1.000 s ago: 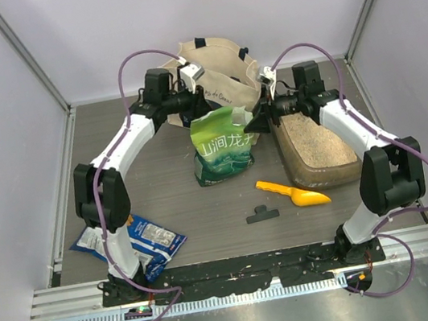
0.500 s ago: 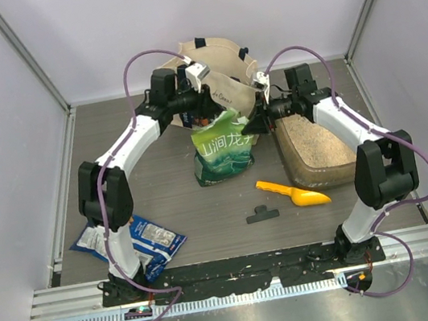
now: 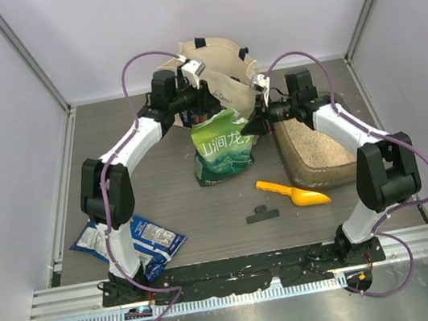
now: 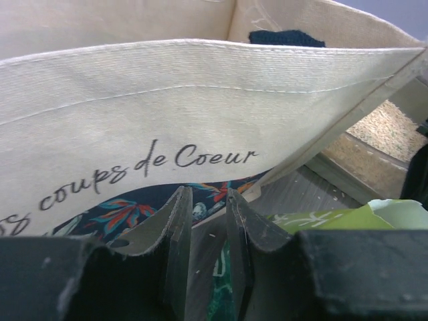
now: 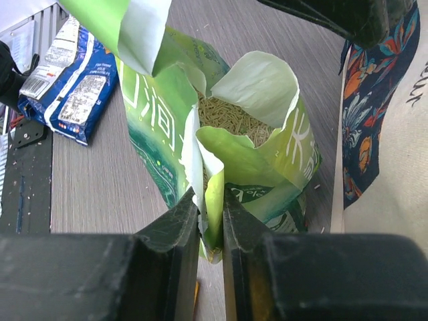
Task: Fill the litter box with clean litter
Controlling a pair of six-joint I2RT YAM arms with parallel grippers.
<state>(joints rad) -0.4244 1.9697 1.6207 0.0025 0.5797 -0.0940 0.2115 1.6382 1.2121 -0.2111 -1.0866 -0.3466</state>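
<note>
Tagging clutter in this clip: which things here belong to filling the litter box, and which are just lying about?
Job: litter box, clean litter in it, green pouch pinched by right gripper, probably yellow scoop.
Lying about: blue snack bag, black clip, canvas tote bag.

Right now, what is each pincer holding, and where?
The right pincer grips the green pouch by its opened top edge; left pincer: cannot tell.

Both arms reach inward; right hand (image 5: 210, 197) pinched, left hand (image 4: 206, 194) narrowly parted, perhaps gripping.
</note>
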